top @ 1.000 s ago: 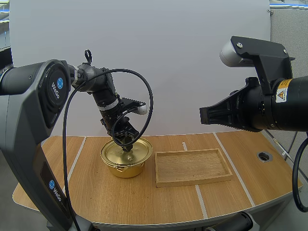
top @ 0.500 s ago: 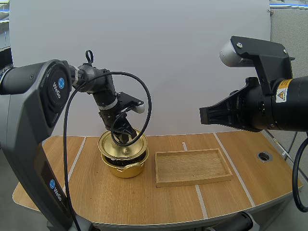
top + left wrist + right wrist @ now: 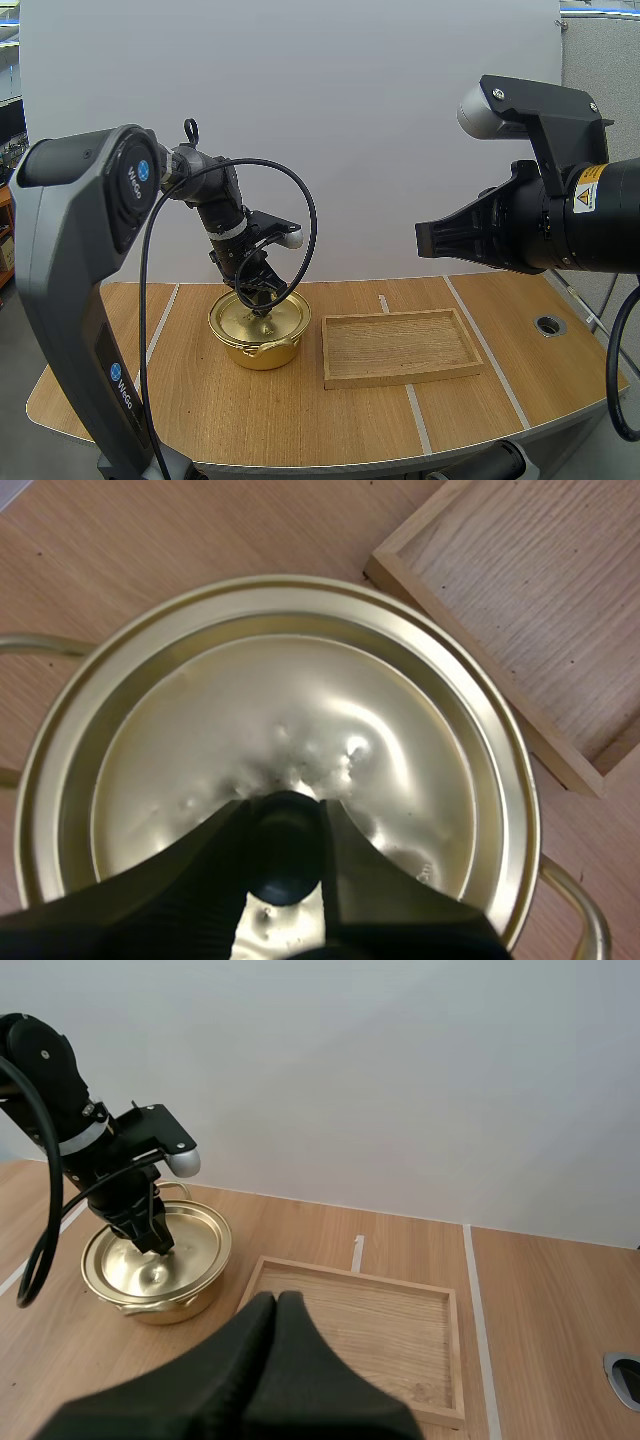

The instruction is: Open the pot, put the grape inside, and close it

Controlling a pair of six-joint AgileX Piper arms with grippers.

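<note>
Nearest, the right gripper hangs high above the counter, its fingers pressed together into one dark wedge, over the near edge of the wooden tray. The tray lies flat. The gold pot stands just beside it, on the left arm's side. The lid appears to sit level on the pot. The left gripper stands over it, fingers pinching its black knob.

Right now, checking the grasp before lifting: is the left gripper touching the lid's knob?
Touching. In the left wrist view the left gripper pinches the black knob of the lid between its fingertips.
</note>
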